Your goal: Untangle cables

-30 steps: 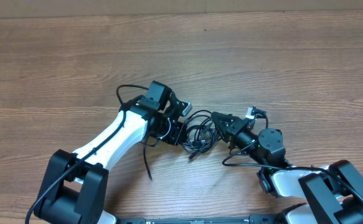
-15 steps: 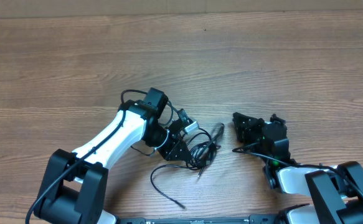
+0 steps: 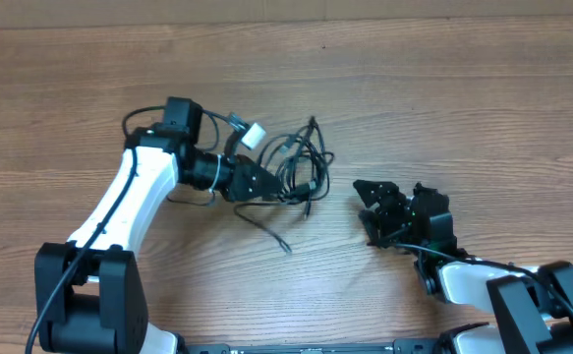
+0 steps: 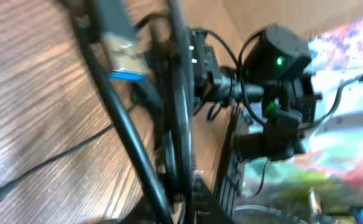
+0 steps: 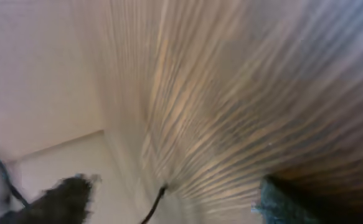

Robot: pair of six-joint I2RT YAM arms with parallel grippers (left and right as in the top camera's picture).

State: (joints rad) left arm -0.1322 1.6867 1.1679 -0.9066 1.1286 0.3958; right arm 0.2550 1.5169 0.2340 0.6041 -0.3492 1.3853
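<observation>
The cables (image 3: 299,167) are a looped black bundle with a white plug (image 3: 254,135), lifted at the table's middle. My left gripper (image 3: 258,183) has its jaws closed on the bundle's left side. One loose strand (image 3: 271,231) trails down from it onto the wood. In the blurred left wrist view the cords (image 4: 176,118) run up from between my jaws, past a silver and blue plug (image 4: 126,57). My right gripper (image 3: 370,208) stands open to the right of the bundle, apart from it. In the right wrist view nothing lies between its fingers (image 5: 63,198), only a thin dark strand tip (image 5: 158,198) on the wood.
The wooden table (image 3: 443,88) stretches wide behind both arms. The right arm's black wrist with a green light (image 4: 276,68) faces the left gripper. Both arm bases (image 3: 85,295) stand at the near edge.
My left gripper has swung up and to the left, carrying the bundle with it. My right gripper has let go of the cables, opened wide and sunk toward the table, a little to the right.
</observation>
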